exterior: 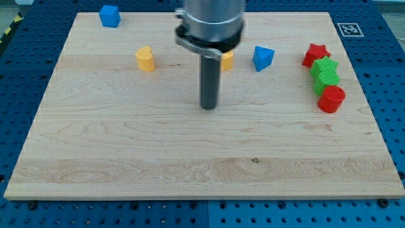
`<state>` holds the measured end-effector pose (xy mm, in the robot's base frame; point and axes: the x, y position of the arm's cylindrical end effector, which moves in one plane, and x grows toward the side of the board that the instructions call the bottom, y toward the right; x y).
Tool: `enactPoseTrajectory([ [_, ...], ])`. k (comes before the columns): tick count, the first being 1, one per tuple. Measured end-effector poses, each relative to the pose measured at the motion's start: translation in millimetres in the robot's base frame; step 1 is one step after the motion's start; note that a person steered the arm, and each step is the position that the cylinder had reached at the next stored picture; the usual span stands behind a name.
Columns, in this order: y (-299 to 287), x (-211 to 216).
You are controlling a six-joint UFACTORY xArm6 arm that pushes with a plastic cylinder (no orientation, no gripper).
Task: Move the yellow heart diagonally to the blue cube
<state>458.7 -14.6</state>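
Observation:
A blue cube (109, 16) sits near the board's top left corner. A yellow block (145, 58), possibly the heart, lies below and to the right of it. A second yellow block (226, 61) is mostly hidden behind the rod, so its shape cannot be made out. My tip (209, 107) rests on the board near the middle, below that hidden yellow block and to the right of the left yellow block, touching neither.
A blue triangular block (262, 57) lies right of the rod. At the view's right, a red star (315, 54), a green star (324, 66), a green block (327, 81) and a red block (331, 99) form a tight column. The wooden board (190, 171) ends on a blue pegboard.

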Motion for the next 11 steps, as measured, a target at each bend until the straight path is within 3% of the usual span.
enactPoseTrajectory([
  [1, -52, -8],
  [2, -56, -8],
  [5, -100, -78],
  [11, -166, -156],
])
